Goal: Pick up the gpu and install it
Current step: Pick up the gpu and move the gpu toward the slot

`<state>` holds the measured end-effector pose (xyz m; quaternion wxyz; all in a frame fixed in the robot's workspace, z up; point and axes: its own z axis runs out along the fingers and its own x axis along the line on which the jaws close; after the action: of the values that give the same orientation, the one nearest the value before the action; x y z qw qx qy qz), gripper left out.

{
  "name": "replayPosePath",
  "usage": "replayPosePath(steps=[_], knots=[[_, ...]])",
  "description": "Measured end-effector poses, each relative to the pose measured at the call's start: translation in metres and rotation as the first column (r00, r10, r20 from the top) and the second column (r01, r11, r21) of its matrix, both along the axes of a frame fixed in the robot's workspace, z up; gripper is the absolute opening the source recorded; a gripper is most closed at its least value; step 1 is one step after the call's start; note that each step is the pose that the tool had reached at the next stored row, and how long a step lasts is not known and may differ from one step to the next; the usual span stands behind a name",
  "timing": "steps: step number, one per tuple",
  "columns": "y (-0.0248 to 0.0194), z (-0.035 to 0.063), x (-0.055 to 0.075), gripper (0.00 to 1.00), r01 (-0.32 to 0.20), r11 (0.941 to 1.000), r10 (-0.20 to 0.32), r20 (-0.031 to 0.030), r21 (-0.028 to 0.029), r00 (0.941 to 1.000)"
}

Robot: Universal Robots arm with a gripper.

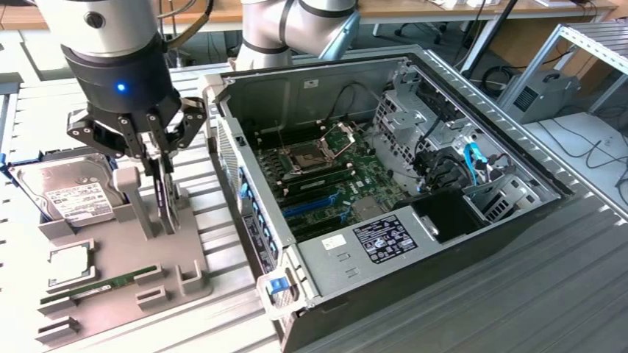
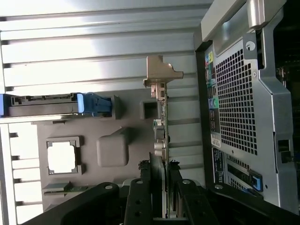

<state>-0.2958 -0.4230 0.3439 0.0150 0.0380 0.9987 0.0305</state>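
Claw of black metal is clamped on the long thin dark gpu. The card is held edgewise at a grey plastic holder.

Robotics lab or assembly workshop: industrial robot arm, ribbed metal workbench carrying an opened PC tower and a grey parts fixture, with wooden desks beyond the bench's far edge.
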Motion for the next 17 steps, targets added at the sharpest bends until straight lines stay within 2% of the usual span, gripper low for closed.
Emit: replayPosePath(steps=[16, 17], knots=[[0.0025, 0.0311, 0.0, 0.27, 0.0, 0.9999, 0.0, 0.0, 0.017, 1.0], [0.0036, 0.0387, 0.0, 0.27, 0.0, 0.9998, 0.0, 0.0001, 0.0199, 1.0]])
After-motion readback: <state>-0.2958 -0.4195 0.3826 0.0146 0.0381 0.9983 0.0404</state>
